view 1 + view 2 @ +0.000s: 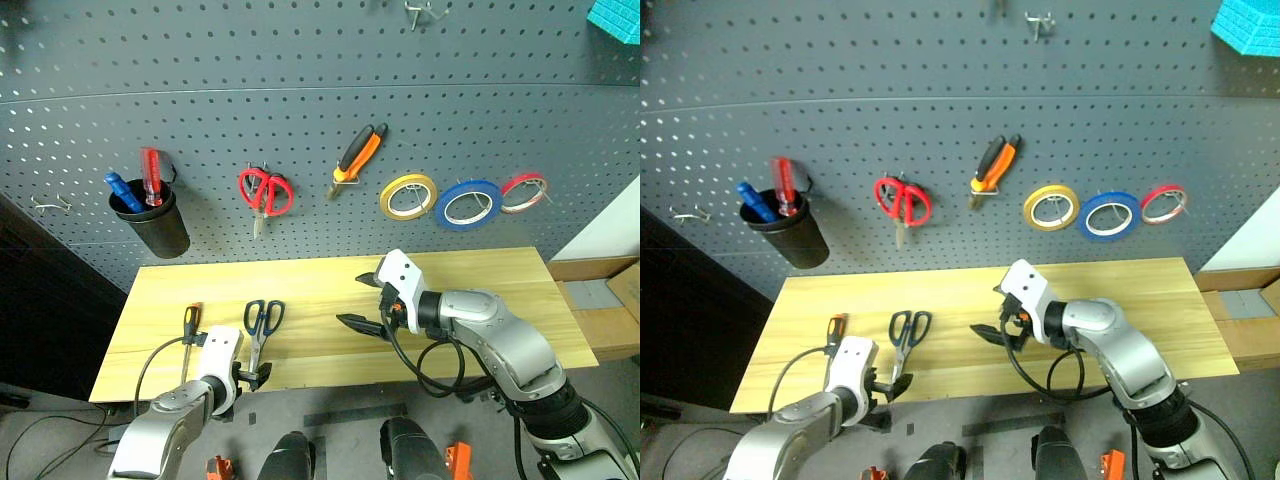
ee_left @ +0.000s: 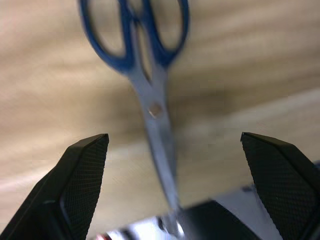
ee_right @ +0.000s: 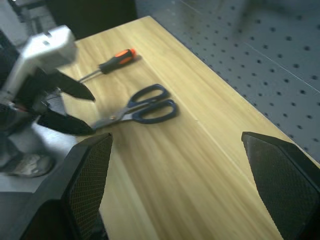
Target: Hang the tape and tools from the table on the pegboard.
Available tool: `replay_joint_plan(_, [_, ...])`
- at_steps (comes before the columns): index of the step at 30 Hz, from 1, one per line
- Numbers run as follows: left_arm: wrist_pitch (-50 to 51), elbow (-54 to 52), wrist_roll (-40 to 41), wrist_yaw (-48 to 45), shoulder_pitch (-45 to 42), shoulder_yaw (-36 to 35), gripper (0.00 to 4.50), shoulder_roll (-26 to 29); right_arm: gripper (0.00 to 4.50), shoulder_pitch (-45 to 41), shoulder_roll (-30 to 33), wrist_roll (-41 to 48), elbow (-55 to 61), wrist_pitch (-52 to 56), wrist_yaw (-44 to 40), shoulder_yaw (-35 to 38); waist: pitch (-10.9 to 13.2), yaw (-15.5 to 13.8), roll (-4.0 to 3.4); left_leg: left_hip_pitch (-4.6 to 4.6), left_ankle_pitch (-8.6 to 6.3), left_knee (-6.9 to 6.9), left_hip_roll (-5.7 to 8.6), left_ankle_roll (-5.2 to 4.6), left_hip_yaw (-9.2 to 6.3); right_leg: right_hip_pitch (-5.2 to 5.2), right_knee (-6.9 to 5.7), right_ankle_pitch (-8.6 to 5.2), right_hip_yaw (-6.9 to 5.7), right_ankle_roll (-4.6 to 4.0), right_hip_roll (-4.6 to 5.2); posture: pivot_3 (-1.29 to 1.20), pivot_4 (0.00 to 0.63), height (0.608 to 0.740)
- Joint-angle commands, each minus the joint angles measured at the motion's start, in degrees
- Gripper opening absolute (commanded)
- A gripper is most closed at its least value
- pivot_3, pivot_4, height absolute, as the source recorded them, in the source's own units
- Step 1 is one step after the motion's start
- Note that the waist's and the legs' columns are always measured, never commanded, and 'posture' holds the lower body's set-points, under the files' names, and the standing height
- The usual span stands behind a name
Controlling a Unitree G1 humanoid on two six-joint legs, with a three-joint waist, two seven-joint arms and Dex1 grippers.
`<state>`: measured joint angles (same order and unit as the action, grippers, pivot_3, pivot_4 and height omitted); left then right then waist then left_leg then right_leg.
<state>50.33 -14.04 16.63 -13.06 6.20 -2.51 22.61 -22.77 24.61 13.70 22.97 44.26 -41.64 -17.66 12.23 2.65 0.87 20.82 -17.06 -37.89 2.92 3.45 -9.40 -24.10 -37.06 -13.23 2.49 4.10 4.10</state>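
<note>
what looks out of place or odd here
Nothing is spilled or damaged. The scissors and screwdriver lie on the table instead of hanging on the pegboard.

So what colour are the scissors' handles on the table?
Dark blue handles, clearest in the right wrist view.

The light wooden table [image 1: 470,275] bears dark-handled scissors [image 1: 262,322] beside an orange-and-black-handled screwdriver [image 1: 189,323], both near its front left edge
</note>
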Motion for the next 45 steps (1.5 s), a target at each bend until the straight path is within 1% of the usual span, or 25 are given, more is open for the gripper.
replay_joint_plan(1, [-0.19,3.4,-1.75,2.91,-3.45,-1.61,4.5,-1.8,4.44,0.26,0.59,0.83,3.34,0.19,-0.2,-0.63,0.0,-0.05,0.0,0.0,0.0,0.0,0.0,0.0,0.0,0.0,0.0,0.0,0.0,-0.01,0.0,-0.05,0.199,0.74])
replay_joint_plan(4, [-1.16,7.66,-2.77,5.07,-6.94,-3.23,4.5,-3.36,4.44,0.66,1.15,0.86,3.91,0.49,0.07,-0.68,-0.01,-0.33,0.02,0.02,0.0,0.01,0.0,0.01,0.01,-0.01,0.05,0.01,0.0,-0.02,0.0,-0.05,0.199,0.74])
replay_joint_plan(10, [-1.56,15.3,-3.42,4.48,-12.84,-3.57,4.5,-3.25,4.44,0.73,1.74,1.12,4.45,1.32,0.64,-0.72,0.0,-0.41,0.02,0.03,-0.01,0.02,0.0,0.01,0.03,-0.03,0.08,0.01,0.01,-0.02,0.01,-0.07,0.197,0.74])
replay_joint_plan(13, [-0.1,16.6,-3.31,3.58,-13.71,-3.07,4.5,-3.08,4.44,0.66,2.03,1.45,4.72,1.72,0.52,-0.46,0.0,-0.32,0.02,0.03,-0.01,0.02,0.0,0.01,0.04,-0.03,0.09,0.01,0.02,-0.02,0.01,-0.07,0.195,0.74])
replay_joint_plan(20, [1.94,16.57,-3.78,1.66,-12.74,-1.11,4.5,-2.88,4.44,0.49,1.79,2.19,4.77,2.67,1.05,0.16,-0.01,-0.28,0.02,0.03,-0.01,0.03,-0.01,0.01,0.04,-0.03,0.08,0.01,0.02,-0.02,0.01,-0.08,0.193,0.74])
replay_joint_plan(21, [1.67,16.88,-4.06,1.37,-12.96,-0.75,4.11,-2.8,4.5,0.46,1.74,2.26,4.73,2.74,1.06,0.16,-0.01,-0.27,0.02,0.03,-0.01,0.02,0.0,0.01,0.03,-0.03,0.08,0.01,0.02,-0.02,0.01,-0.08,0.193,0.74])
replay_joint_plan(23, [1.27,17.58,-4.5,1.11,-13.56,-0.44,3.64,-2.8,4.5,0.45,1.68,2.44,4.69,2.85,1.11,0.19,-0.01,-0.27,0.02,0.02,-0.01,0.02,-0.01,0.01,0.03,-0.02,0.08,0.01,0.02,-0.02,0.01,-0.08,0.194,0.74])
replay_joint_plan(28, [-0.22,20.04,-5.48,0.34,-15.36,-0.07,2.06,-2.32,4.5,0.49,1.61,2.94,4.57,3.06,1.33,0.36,-0.01,-0.28,0.02,0.02,-0.01,0.01,0.0,0.01,0.03,-0.02,0.07,0.01,0.01,-0.02,0.01,-0.08,0.195,0.74])
replay_joint_plan(32, [-2.57,22.04,-6.16,0.5,-16.57,-1.05,0.79,-1.88,4.5,0.71,1.94,3.27,4.74,3.25,1.61,0.7,-0.01,-0.27,0.02,0.02,-0.01,0.01,0.0,0.02,0.03,-0.02,0.07,0.01,0.01,-0.02,0.01,-0.08,0.195,0.74])
replay_joint_plan(34, [-4.02,22.06,-6.13,-0.24,-16.29,-1.21,0.62,-1.61,4.5,0.88,2.0,3.47,4.82,3.41,1.79,0.87,-0.01,-0.28,0.02,0.02,-0.01,0.02,-0.01,0.02,0.03,-0.02,0.08,0.01,0.01,-0.02,0.01,-0.08,0.195,0.74])
replay_joint_plan(40, [-9.31,17.49,-6.24,-4.3,-11.76,-0.35,0.61,0.51,4.5,1.39,1.77,3.96,5.11,2.1,2.1,0.82,-0.01,0.15,0.01,0.03,-0.01,0.04,-0.04,0.02,0.04,-0.04,0.11,0.01,0.02,-0.02,0.01,-0.09,0.196,0.74])
replay_joint_plan(42, [-13.86,14.59,-6.55,-6.68,-8.96,0.36,0.59,1.62,4.5,1.77,1.74,3.84,5.55,0.7,1.98,0.66,0.0,0.42,0.01,0.04,-0.02,0.06,-0.06,0.02,0.05,-0.06,0.11,0.01,0.01,-0.02,0.01,-0.09,0.196,0.74])
replay_joint_plan(45, [-18.86,7.91,-3.75,-9.89,-2.87,-2.0,0.59,1.34,4.5,2.83,1.98,2.23,6.26,-3.81,2.39,0.53,0.01,0.59,0.0,0.06,-0.03,0.09,-0.13,0.04,0.07,-0.08,0.16,0.01,0.02,-0.02,0.0,-0.09,0.197,0.74])
